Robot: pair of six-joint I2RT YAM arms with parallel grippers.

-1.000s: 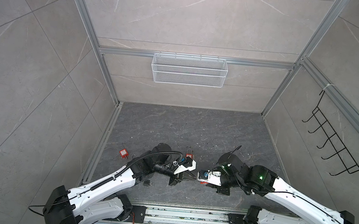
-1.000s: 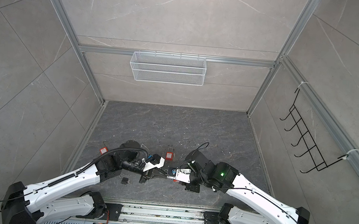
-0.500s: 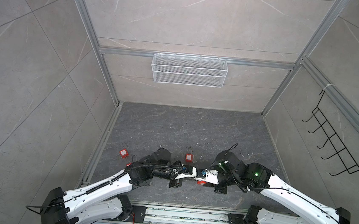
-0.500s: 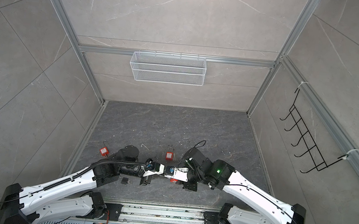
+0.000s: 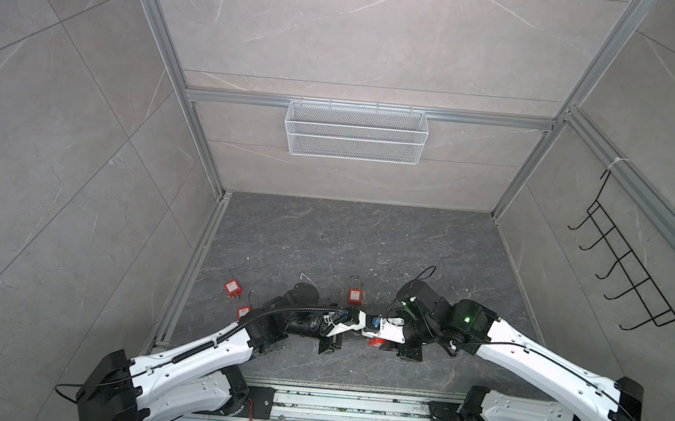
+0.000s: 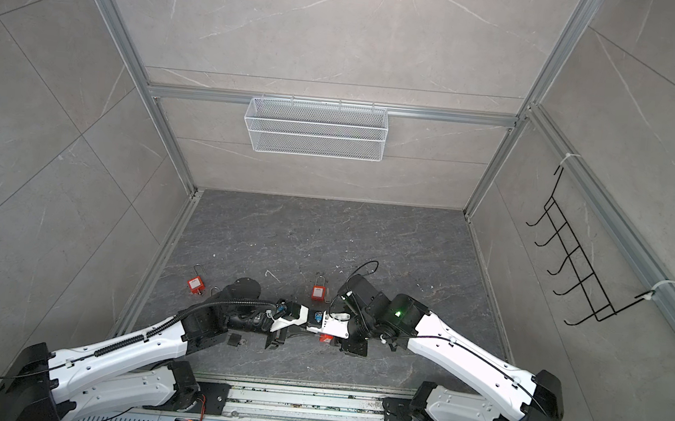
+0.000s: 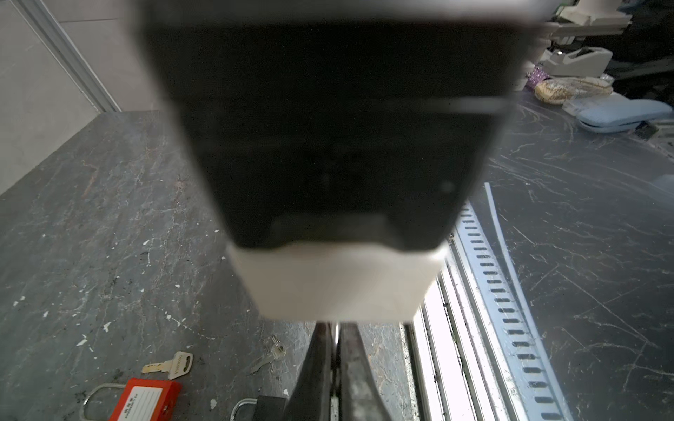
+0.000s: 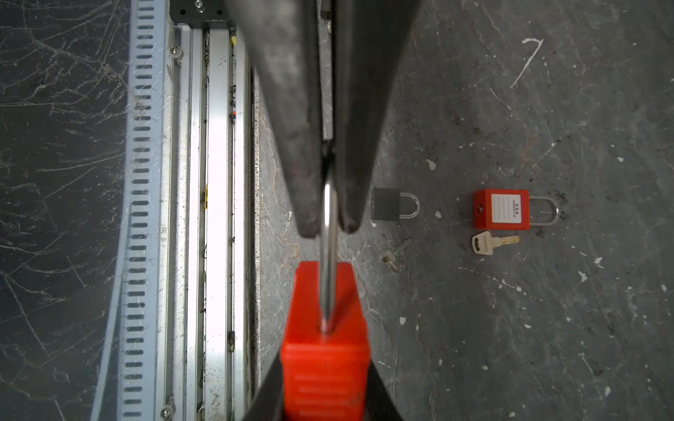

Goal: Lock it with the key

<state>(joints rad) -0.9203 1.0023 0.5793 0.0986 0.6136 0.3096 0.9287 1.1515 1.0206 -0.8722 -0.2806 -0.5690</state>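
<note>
My right gripper (image 8: 324,371) is shut on the body of a red padlock (image 8: 324,350), low over the floor near the front rail. The padlock's silver shackle (image 8: 329,255) points away from it and is seen edge-on. My left gripper (image 8: 328,226) is shut on that shackle. In both top views the two grippers meet nose to nose, left gripper (image 5: 358,337) (image 6: 304,331) against the held padlock (image 5: 376,342) (image 6: 325,337). A silver key (image 8: 492,242) (image 7: 171,364) lies loose on the floor. The held padlock's keyhole is hidden.
Another red padlock (image 8: 501,209) (image 7: 146,401) lies by the loose key. A black padlock (image 8: 386,204) (image 6: 235,339) has a small key (image 8: 395,255) beside it. More red padlocks (image 5: 355,295) (image 5: 232,287) lie further back. The slotted metal rail (image 8: 215,218) runs along the front edge.
Both arms have sunk a little toward the floor with the padlock still held between them. The left arm's elbow dropped and uncovered the red padlock behind it. Neither grip changed.
</note>
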